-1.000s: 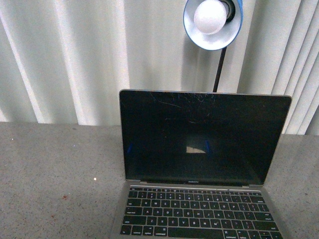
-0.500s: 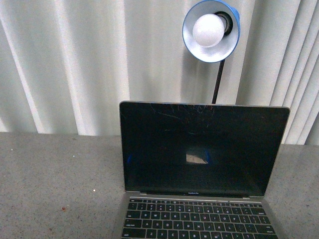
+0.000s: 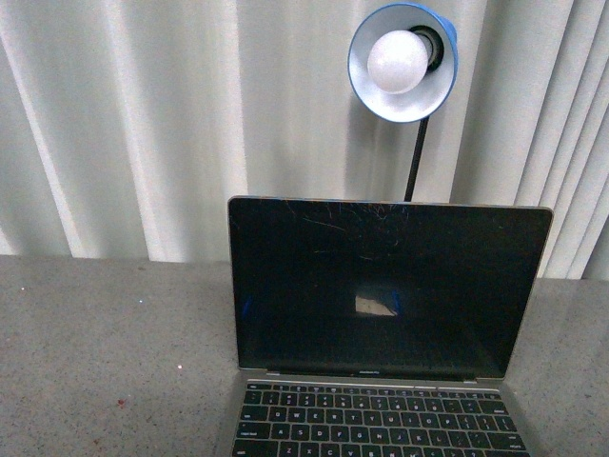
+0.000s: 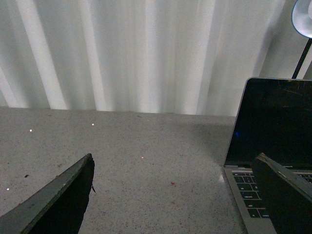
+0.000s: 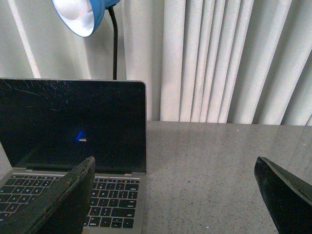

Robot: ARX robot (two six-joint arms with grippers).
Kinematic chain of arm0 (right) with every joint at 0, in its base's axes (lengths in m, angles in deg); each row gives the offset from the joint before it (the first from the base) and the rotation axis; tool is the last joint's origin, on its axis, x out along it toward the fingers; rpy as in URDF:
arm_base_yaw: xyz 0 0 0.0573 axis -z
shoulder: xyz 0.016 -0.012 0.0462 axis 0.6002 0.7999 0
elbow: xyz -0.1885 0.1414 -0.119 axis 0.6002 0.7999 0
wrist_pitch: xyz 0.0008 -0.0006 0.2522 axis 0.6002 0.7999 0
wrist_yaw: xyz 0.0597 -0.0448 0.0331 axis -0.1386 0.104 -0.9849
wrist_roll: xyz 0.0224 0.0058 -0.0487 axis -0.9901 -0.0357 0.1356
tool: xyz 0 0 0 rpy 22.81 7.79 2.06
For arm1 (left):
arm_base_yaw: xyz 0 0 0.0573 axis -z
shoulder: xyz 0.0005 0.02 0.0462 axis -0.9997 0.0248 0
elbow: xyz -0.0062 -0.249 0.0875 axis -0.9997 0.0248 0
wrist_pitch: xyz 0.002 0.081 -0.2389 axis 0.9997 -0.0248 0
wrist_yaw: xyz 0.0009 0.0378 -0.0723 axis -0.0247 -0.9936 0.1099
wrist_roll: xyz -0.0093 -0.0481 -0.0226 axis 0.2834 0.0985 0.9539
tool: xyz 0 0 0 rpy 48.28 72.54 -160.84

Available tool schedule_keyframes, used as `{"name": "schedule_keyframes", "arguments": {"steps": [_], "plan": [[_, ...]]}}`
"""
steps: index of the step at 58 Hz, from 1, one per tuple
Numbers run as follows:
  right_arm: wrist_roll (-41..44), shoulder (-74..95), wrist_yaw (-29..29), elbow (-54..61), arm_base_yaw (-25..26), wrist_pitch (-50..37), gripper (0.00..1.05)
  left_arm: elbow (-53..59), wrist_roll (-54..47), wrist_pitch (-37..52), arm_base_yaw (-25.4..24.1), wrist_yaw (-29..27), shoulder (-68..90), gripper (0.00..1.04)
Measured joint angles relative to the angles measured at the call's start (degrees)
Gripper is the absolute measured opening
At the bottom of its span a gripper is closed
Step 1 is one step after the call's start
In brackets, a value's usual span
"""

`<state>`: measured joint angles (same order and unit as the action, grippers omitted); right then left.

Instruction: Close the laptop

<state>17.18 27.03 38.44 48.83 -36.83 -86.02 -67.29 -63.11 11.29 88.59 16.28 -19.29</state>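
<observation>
Against a second ago, the laptop [image 3: 381,314] sits lower in the front frame. Its top screen edge has dropped, fewer key rows show, and the lamp [image 3: 400,62] head is now fully in frame.

Front view:
- Laptop lower centre to lower right, lid open and near upright, on the speckled grey table [image 3: 105,352].
- Screen black, with fine scratches along its upper edge and a small pale reflection at mid-screen.
- Black keys run off the bottom edge.
- Blue lamp with a white bulb at upper centre-right; its black stem drops behind the lid.
- Pale pleated curtain [image 3: 143,124] fills the upper half.
- Neither arm is in view.

Left wrist view:
- Left gripper [image 4: 178,195] spread wide, nothing between its dark fingers [image 4: 63,200].
- One finger overlaps the near corner of the laptop's [image 4: 273,126] keyboard; cannot tell if they touch.
- The other finger is over bare table [image 4: 146,161].
- Lid up, screen dark.
- Lamp [image 4: 303,17] rim shows above the lid, against the curtain [image 4: 122,53].

Right wrist view:
- Right gripper [image 5: 175,195] likewise spread, holding nothing.
- One finger [image 5: 63,200] lies across the laptop's [image 5: 73,126] keys in the picture; contact not clear.
- The other finger is over bare table [image 5: 204,165].
- Screen dark, with a small blue-white glint.
- Lamp [image 5: 80,14] above the lid, stem behind it, curtain [image 5: 219,58] beyond.
</observation>
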Motion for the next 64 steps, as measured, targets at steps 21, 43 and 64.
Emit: {"name": "schedule_keyframes", "arguments": {"steps": [21, 43, 64], "plan": [[-3.5, 16.3, -1.3, -0.9, 2.8, -11.6, 0.97, -3.6, 6.8, -3.9, 4.7, -16.7, 17.0, 0.98], [1.5, 63.1, -11.7, -15.7, 13.9, -46.4, 0.97, -15.5, 5.4, 35.5, 1.7, -6.7, 59.8, 0.98], [19.5, 88.6, -20.2, -45.9, 17.2, -35.8, 0.97, -44.5, -9.4, 30.6, -0.2, 0.9, 87.8, 0.98]]}}
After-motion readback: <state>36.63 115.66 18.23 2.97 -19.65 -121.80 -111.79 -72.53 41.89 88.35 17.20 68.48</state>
